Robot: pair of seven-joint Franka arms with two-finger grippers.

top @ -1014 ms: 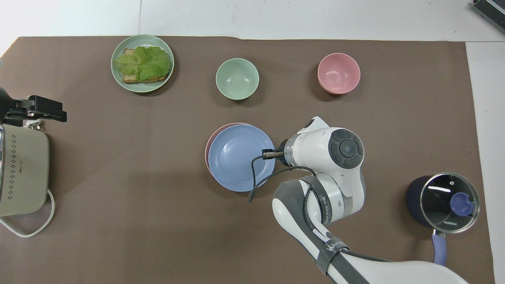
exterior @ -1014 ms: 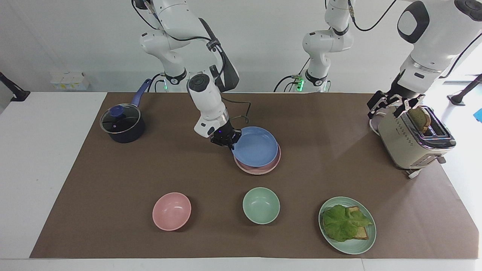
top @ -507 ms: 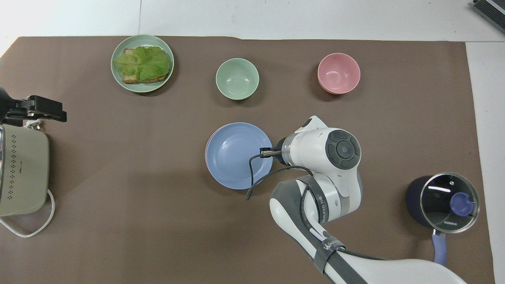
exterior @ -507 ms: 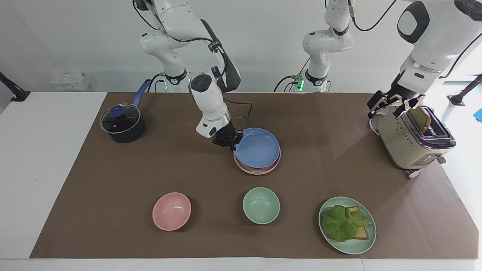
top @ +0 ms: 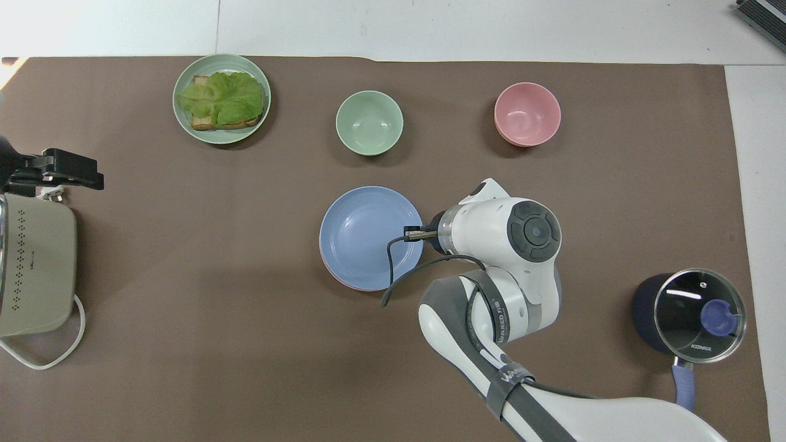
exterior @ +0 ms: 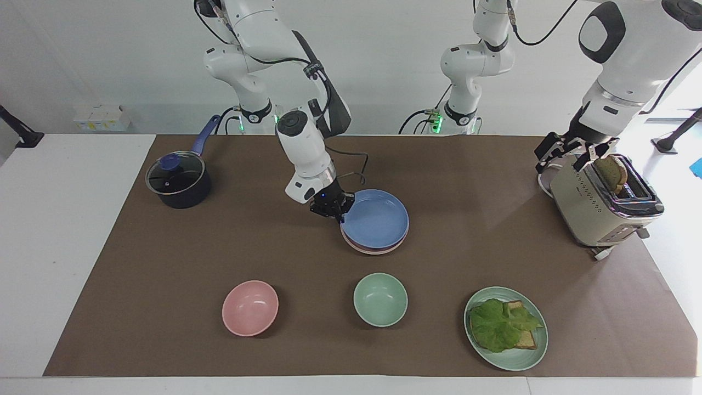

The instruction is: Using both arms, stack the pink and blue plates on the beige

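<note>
Blue plate [exterior: 376,218] lowered, pink plate [exterior: 374,249] rim in both views

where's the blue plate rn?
Mid-table, the blue plate sits on the pink plate, nearer the robots than the green bowl; the right claw grips its rim.

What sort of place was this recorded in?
Most likely a robot lab staged as a kitchen: a toaster holding bread, a lidded saucepan and a lettuce sandwich plate sit on a brown table mat beneath two white arms, against bare walls.
</note>
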